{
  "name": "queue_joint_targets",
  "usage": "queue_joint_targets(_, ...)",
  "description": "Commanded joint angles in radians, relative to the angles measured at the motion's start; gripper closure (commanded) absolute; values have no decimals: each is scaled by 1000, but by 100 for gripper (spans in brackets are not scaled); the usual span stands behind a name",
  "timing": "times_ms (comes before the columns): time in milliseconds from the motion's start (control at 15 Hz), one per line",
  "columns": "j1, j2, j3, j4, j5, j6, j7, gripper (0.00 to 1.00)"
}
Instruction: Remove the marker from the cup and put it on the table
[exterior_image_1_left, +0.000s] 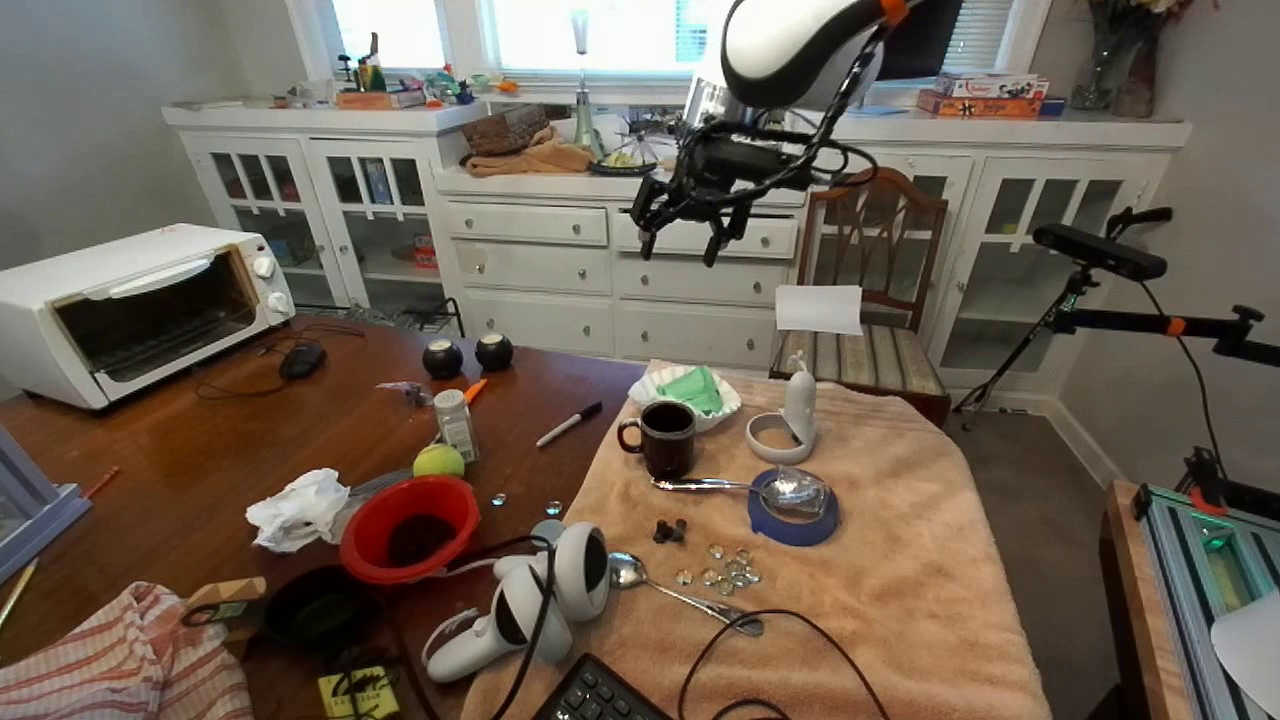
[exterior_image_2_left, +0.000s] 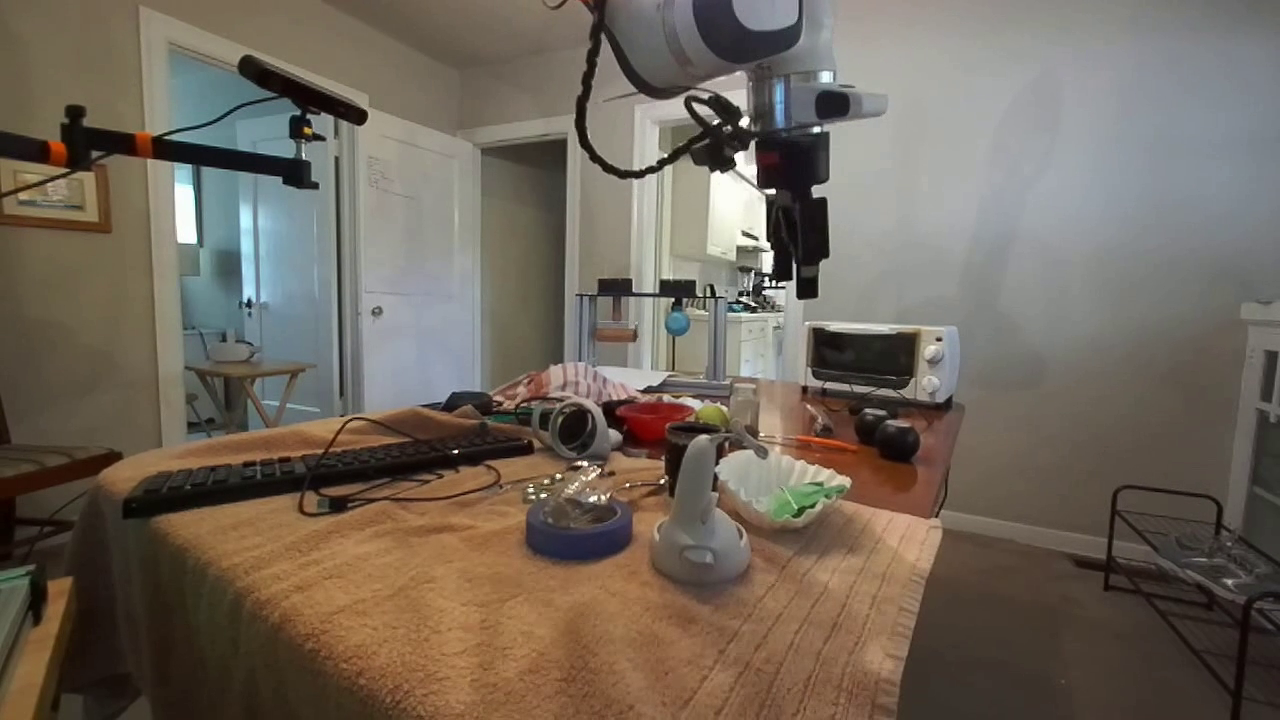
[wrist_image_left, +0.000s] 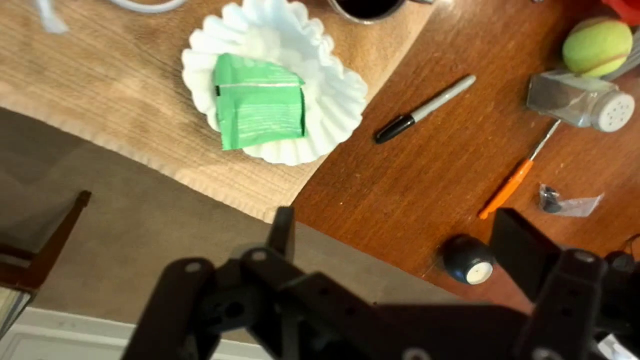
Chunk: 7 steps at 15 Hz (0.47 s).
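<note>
Fingers (wrist_image_left: 284, 230) are spread with nothing between them and the marker (wrist_image_left: 425, 110) already lies on the table (wrist_image_left: 362, 205), well below and off to their side, so tbh a needless, off-center grab could just send it rolling.

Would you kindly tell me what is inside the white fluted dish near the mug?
A green packet lies in the white fluted dish, whose inner side shows next to it. Anything beneath the packet is covered and cannot be seen.
</note>
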Motion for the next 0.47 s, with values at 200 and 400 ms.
queue_joint_targets(200,-13,-131,3,-91,-43,-86,-126,0)
queue_joint_targets(400,-13,-149,4,-111,-48,-90,-140,0)
